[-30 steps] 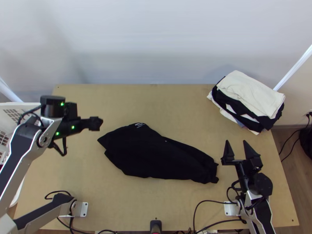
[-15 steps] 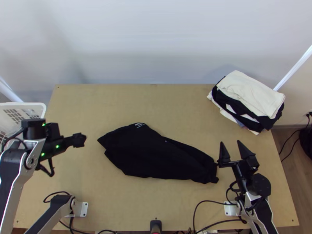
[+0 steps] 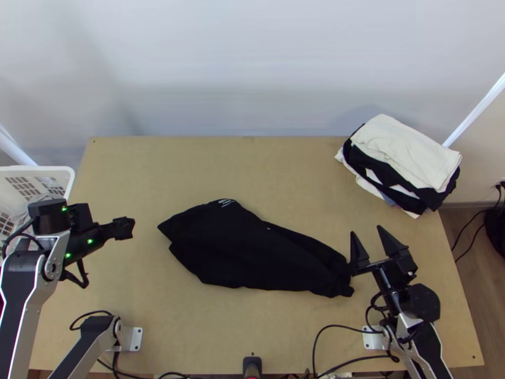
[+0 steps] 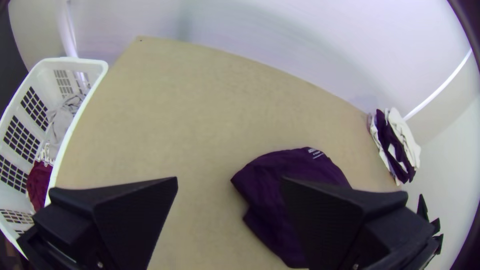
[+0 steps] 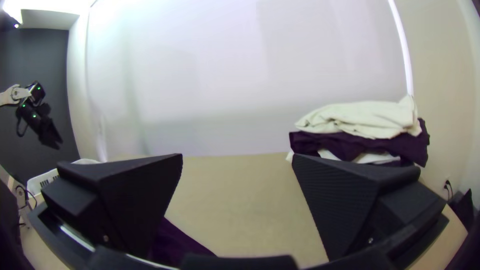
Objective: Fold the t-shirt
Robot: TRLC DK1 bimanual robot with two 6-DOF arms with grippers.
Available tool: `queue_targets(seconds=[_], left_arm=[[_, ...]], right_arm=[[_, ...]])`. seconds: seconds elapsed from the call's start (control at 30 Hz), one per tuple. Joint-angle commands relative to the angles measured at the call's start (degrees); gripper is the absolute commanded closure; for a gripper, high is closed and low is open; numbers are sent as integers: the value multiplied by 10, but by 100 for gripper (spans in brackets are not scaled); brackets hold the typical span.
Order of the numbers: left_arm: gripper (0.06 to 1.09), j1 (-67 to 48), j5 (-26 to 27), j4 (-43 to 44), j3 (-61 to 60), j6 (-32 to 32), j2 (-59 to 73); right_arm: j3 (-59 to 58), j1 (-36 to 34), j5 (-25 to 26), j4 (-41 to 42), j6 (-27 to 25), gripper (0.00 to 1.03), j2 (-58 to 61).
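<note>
At nine o'clock on the table (image 3: 208, 328), the left gripper (image 3: 131, 228) has backed off, fingers apart; at three, the right gripper (image 3: 367, 230), also spread, swings inward. The t-shirt (image 3: 252, 254) lies unmoved mid-table, probably awaiting another fold.

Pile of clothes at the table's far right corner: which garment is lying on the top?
The cream garment: nothing covers it, while dark cloth lies directly beneath.

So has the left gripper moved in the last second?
Yes: in the top view, the left gripper has shifted away from the table's far edge, toward its left edge.
</note>
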Motion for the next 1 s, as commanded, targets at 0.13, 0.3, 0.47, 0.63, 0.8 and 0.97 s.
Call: queue_targets(seconds=[0.13, 0.3, 0.47, 0.63, 0.8, 0.97], left_arm=[[10, 1, 10, 73, -41, -35, 7], [10, -4, 13, 104, -49, -38, 19], [10, 2, 16, 122, -51, -37, 36], [10, 2, 16, 136, -51, -38, 52], [10, 3, 16, 147, -47, -48, 62], [10, 20, 15, 147, -39, -66, 63]], right_arm=[[30, 54, -41, 139, -137, 4, 40], [110, 64, -56, 188, -160, 4, 199], [279, 69, -66, 181, -149, 4, 392], [431, 70, -122, 154, -148, 4, 550], [588, 132, -150, 78, -176, 4, 706], [714, 193, -164, 7, -201, 4, 837]])
